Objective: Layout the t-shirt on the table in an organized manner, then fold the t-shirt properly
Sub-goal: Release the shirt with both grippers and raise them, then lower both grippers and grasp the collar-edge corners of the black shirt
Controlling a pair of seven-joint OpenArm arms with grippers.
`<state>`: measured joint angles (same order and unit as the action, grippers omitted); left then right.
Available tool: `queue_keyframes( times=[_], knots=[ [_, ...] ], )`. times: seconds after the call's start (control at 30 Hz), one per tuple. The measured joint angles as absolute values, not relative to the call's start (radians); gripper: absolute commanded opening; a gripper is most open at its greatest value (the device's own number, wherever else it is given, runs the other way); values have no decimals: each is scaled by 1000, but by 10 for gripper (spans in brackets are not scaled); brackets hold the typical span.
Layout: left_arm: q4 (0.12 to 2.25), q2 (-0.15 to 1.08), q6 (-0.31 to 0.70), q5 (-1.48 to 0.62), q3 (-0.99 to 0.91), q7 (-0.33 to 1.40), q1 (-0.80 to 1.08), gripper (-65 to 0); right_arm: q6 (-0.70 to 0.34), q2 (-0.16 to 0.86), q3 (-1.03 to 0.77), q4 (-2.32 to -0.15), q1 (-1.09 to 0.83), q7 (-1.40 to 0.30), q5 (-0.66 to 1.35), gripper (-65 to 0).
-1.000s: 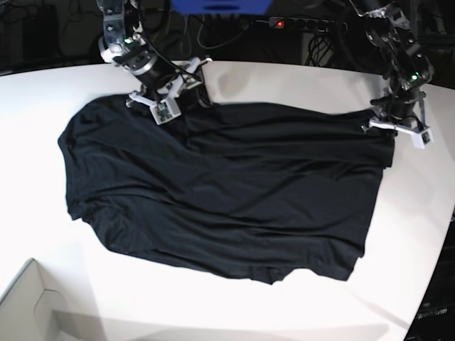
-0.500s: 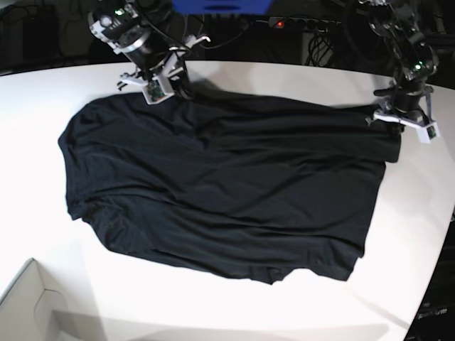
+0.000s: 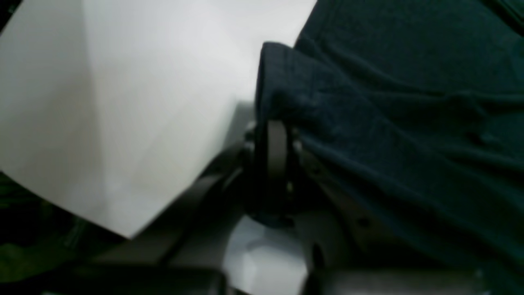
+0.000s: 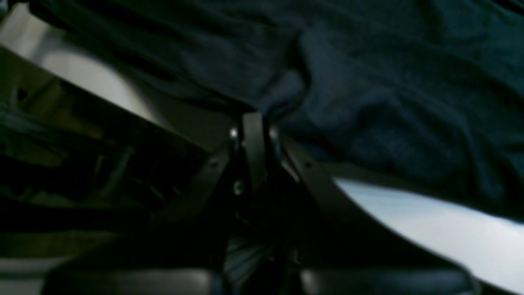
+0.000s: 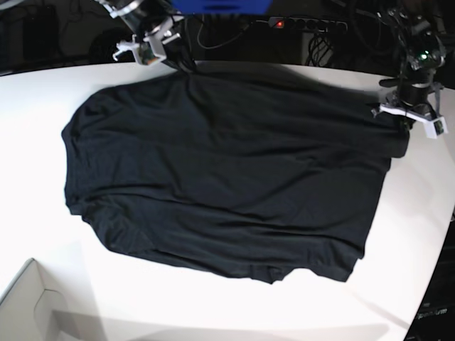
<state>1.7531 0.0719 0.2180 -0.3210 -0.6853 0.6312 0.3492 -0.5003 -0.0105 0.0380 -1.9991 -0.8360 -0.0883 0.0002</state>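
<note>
Both sets of jaws closed on cloth — the right gripper point(image 5: 181, 67) pinches the t-shirt point(image 5: 220, 177) at the table's point(image 5: 43, 135) far edge, the left gripper point(image 5: 399, 121) its corner near the side edge; the shirt spreads between them across the table — a pale box point(image 5: 28, 305) at the near corner

We see the right gripper point(image 4: 254, 123) from behind, its dark jaws pressed together on a pinched fold of the black t-shirt point(image 4: 368, 90), whose wrinkled cloth fills the upper frame above strips of white table point(image 4: 430, 221).
</note>
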Motion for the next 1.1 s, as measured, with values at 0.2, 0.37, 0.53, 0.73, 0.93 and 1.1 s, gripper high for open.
queue_keyframes(
  times=[0.2, 0.37, 0.53, 0.73, 0.93, 1.1],
  knots=[
    [1790, 72, 218, -325, -685, 632, 388, -649, -477, -11, 37, -1996, -882, 4, 12, -650],
    [1805, 72, 228, -323, -765, 630, 393, -649, -478, -11, 37, -1996, -882, 5, 12, -650],
    [1805, 72, 349, -321, -828, 730, 382, -649, -474, -11, 37, -1995, -892, 14, 15, -650],
    [1805, 70, 379, -316, -854, 794, 323, -649, -414, 64, 116, -1988, -888, 33, 37, -650],
    [1805, 70, 378, -311, -855, 804, 325, -649, -406, 99, 150, -1984, -864, 31, 42, -650],
    [1803, 70, 374, -311, -852, 809, 270, -649, -480, 94, 178, -1974, -785, -22, 11, -650]
  ],
)
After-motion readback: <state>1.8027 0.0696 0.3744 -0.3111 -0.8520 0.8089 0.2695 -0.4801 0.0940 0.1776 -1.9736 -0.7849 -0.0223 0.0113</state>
